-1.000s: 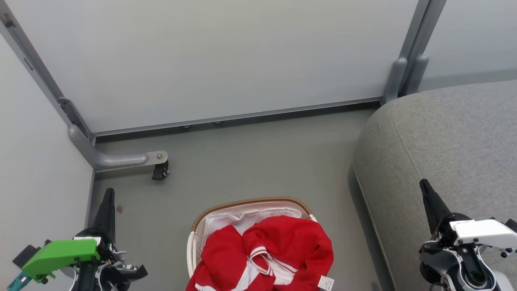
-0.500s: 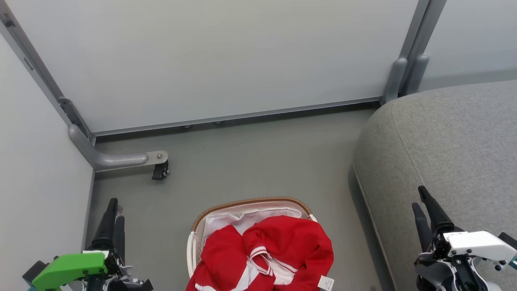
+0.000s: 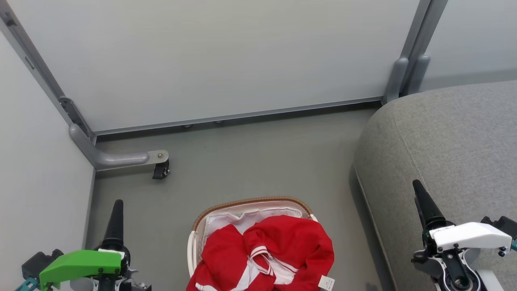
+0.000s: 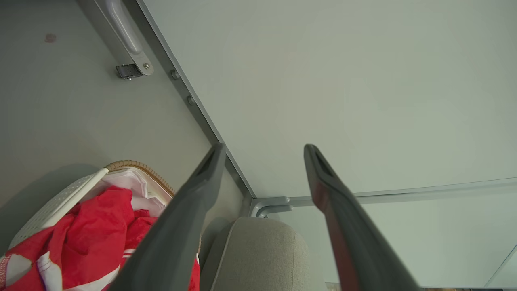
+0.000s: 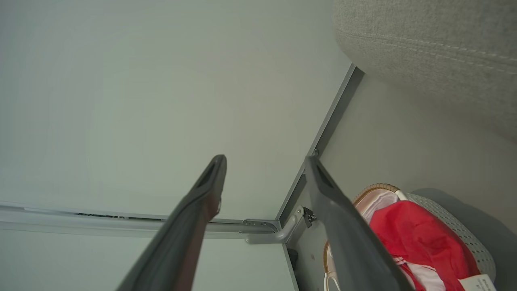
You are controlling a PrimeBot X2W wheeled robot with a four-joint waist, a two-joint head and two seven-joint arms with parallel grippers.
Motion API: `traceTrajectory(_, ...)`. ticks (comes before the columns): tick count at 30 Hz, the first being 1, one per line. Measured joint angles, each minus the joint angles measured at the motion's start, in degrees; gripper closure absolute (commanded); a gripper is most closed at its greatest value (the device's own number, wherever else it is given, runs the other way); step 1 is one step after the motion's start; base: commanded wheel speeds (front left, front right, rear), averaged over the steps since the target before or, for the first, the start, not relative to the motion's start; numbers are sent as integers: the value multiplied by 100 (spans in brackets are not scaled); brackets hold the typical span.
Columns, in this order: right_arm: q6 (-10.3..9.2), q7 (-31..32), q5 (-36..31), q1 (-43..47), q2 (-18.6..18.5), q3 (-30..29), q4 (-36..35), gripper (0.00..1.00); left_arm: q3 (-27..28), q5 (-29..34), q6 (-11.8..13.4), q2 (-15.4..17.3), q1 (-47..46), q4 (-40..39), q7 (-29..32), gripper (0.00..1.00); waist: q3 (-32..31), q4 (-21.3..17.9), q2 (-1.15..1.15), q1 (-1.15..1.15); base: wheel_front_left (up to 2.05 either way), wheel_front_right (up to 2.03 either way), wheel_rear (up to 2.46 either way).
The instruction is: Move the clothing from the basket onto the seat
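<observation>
Spreading along the right, the large grey upholstered seat (image 3: 444, 153) stands just beside the oval white basket (image 3: 250, 201) with its brown woven rim. The heaped red, white-striped clothing (image 3: 282, 242) lies in it, between the wide-open left gripper (image 4: 262, 147) and right gripper (image 5: 264, 159), neither clearly nearer.

Nothing can be read anywhere. The small white tag (image 3: 325, 282) at the edge of the red clothing (image 3: 291, 238) carries faint print, too small to make out.
</observation>
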Motion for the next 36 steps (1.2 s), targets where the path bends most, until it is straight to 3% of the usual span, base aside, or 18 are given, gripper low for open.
traceTrajectory(21, 0, -486, -2182, -239, -158, 391, -19, 0, -344, 2384, 16, 110, -66, 131, -469, 0, -1, 36, 0, 0, 0, 0, 0)
traceTrajectory(36, 0, -764, -3427, -414, -156, 515, -40, 0, -576, 3571, 119, 149, -185, 211, -739, 0, 4, 47, 0, 0, 0, 0, 0)
